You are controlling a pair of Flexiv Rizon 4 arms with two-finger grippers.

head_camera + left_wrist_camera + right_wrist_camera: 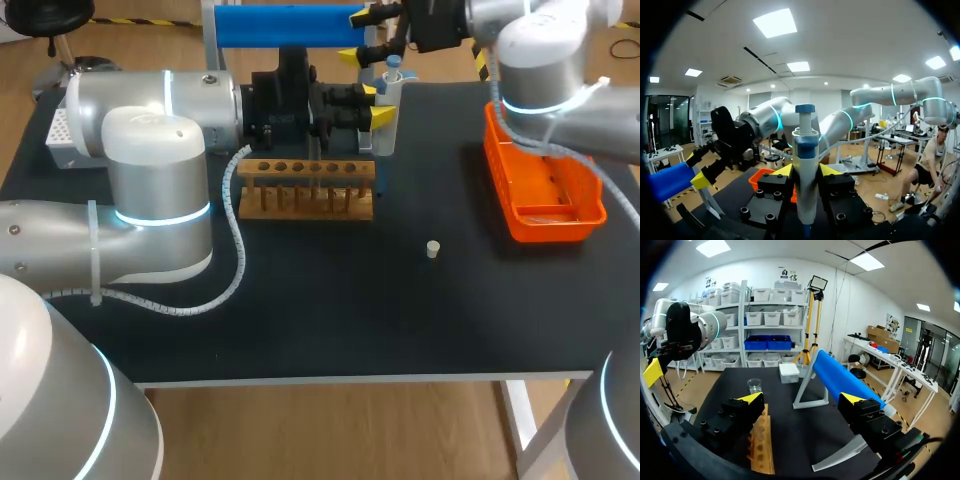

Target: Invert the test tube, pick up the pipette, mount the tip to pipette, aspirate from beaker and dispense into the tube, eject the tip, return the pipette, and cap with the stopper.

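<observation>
Nearest, the stopper (432, 249) lies loose on the desk (330, 320), at about 4 o'clock from the wooden rack (305, 190), so capping is outstanding. Beyond the rack, at its 1 o'clock, the left gripper (378, 105) has its fingers (783, 171) pinching the pipette (390, 85) upright. I judge the pick-up done, tip mounting unverifiable, and aspirating, dispensing, ejecting and returning apparently left. Farthest, the right gripper (355, 36) hangs empty, fingers spread wide, with the beaker (754, 385) ahead of it.

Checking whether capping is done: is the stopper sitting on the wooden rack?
No, the stopper lies alone on the bare table, apart from the wooden rack.
</observation>
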